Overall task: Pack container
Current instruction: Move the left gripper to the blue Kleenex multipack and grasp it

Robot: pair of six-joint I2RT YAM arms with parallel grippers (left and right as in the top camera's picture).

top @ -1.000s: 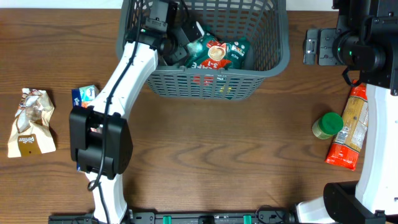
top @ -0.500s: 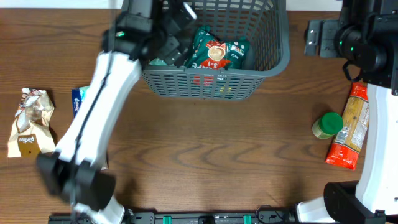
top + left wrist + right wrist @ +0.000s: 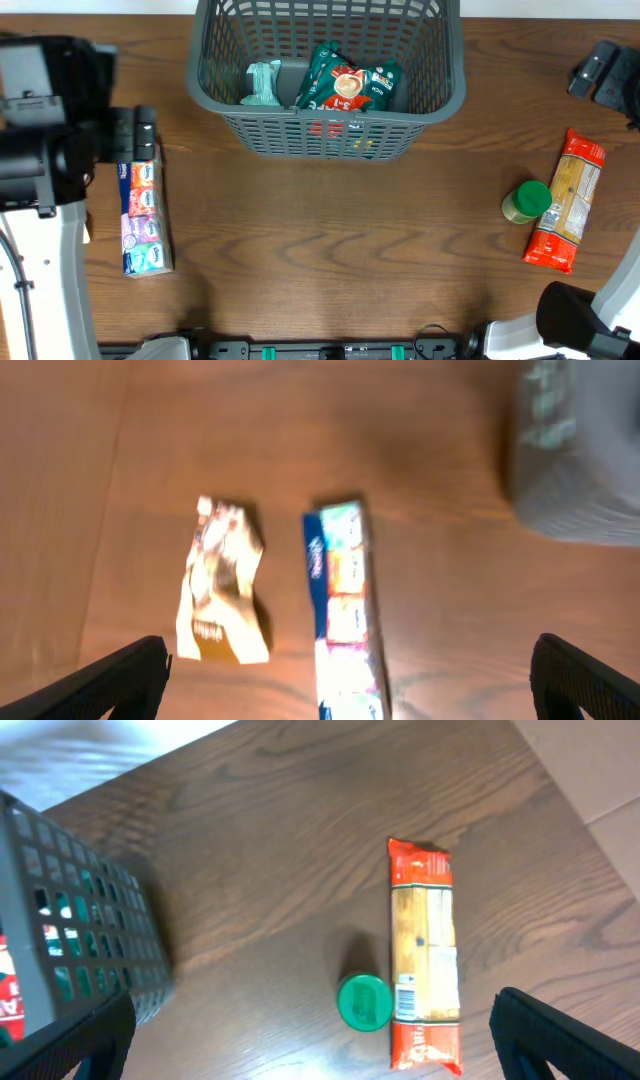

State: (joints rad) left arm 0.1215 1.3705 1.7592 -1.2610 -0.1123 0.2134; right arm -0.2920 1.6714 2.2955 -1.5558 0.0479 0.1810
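Two grippers inspected. My left gripper [image 3: 347, 652] has its fingers spread wide, with nothing between them. My right gripper [image 3: 312, 1002] is likewise spread wide and holds nothing.

The container [image 3: 205, 90] stands at the far middle of the table [image 3: 320, 250]. It is well apart from both sets of fingers: my left gripper sits off its left side and my right off its right. Inside lie a green packet [image 3: 345, 88] and a pale teal item [image 3: 263, 85].

Below my left fingers a strip of tissue packs [image 3: 345, 600] lies flat, with a crumpled bag [image 3: 222, 585] just beside it. On the right, a green-lidded jar [image 3: 363, 1002] stands touching or nearly touching a pasta packet [image 3: 423, 955].

The table is dark brown wood. A tan floor shows past its right edge.
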